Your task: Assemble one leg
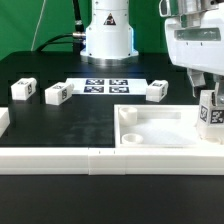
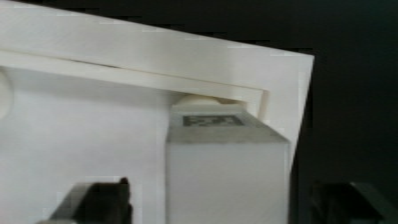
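Note:
My gripper (image 1: 209, 98) is at the exterior view's right, over the right corner of the large white tray-like part (image 1: 160, 140). It is opening around a leg (image 1: 211, 112), a white post with a black-and-white tag, held upright at that corner. In the wrist view the leg (image 2: 231, 160) runs between my dark fingertips (image 2: 102, 200), its tag (image 2: 214, 121) facing the camera and its far end at the tray part's corner (image 2: 196, 70). My gripper (image 2: 222, 205) is letting go of it. Three more legs lie on the black table: one (image 1: 24, 90), one (image 1: 56, 94) and one (image 1: 156, 90).
The marker board (image 1: 105, 85) lies flat at the back middle, in front of the arm's white base (image 1: 108, 35). A white rail (image 1: 60, 158) runs along the table's front edge. A round hole (image 1: 129, 114) shows in the tray part's left corner.

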You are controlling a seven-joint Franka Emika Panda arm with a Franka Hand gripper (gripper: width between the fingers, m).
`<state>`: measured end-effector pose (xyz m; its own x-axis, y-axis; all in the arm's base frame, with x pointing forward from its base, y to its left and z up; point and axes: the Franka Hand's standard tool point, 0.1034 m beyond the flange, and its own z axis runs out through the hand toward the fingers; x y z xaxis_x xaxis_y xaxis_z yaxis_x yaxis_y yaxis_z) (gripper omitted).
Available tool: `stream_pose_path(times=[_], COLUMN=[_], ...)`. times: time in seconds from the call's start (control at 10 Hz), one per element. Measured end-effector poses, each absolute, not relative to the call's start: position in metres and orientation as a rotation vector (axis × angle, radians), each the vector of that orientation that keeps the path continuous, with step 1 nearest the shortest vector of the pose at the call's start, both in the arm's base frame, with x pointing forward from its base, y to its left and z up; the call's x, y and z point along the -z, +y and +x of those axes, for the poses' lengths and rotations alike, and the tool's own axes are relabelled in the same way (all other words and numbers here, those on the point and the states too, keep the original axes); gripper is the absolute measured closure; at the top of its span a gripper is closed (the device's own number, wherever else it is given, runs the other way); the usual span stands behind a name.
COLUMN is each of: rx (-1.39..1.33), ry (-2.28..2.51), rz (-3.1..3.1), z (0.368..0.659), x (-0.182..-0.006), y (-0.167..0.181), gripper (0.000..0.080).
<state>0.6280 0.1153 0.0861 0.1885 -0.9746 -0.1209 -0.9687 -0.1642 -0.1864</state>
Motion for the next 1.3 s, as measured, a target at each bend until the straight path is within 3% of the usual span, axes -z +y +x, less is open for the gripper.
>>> stream_pose_path(times=[0.1, 0.3, 0.6, 1.3], rx=[0.047, 0.054, 0.005, 0.103], ry=[1.813, 1.594, 1.114, 0.207], rz=[-2.288, -2.465, -2.799, -3.039], z=[0.628, 0.626, 0.628, 0.628], x=[-0.086, -0.085, -0.088, -0.075], y=[0.115, 0.119, 0.131, 0.123], gripper=[0.0191, 0.0161, 0.015, 0.015])
